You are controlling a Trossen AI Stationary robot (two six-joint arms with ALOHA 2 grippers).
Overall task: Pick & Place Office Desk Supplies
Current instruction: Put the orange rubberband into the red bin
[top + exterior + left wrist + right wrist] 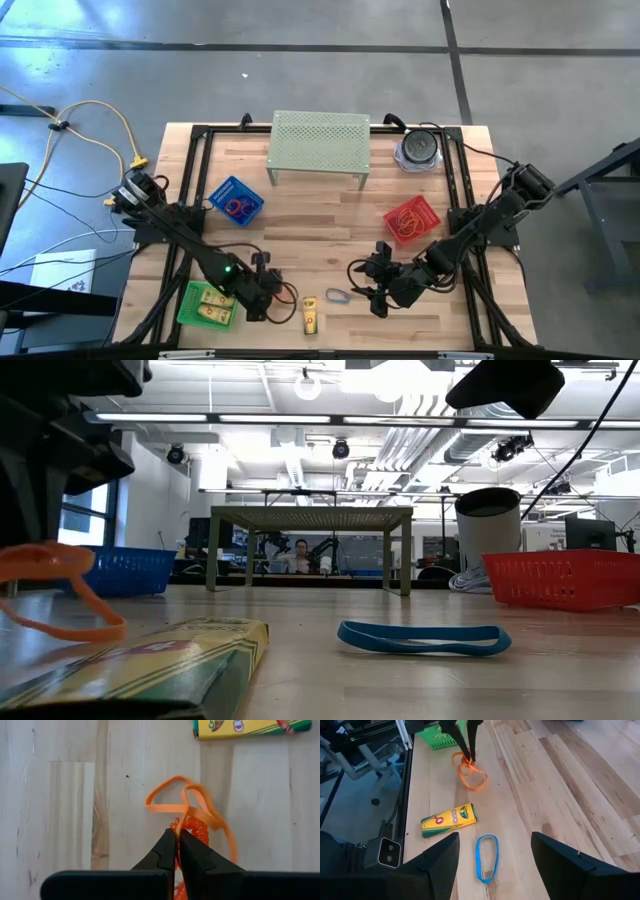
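While the left gripper (177,840) pinches: clenched on an orange rubber band (192,807), lifted near the table's front edge, likely bound for a basket.
Band held: thin flat loop, floppy, tangled with an orange coil; dangles just beside the green basket (205,305).
Right gripper (495,865): fingers spread wide, empty, poised over the blue rubber band (486,857), seemingly to take it.
Blue band: flat on pale wood planks, front middle of the table.
Crayon box (449,819): yellow-green card, lying beside it.
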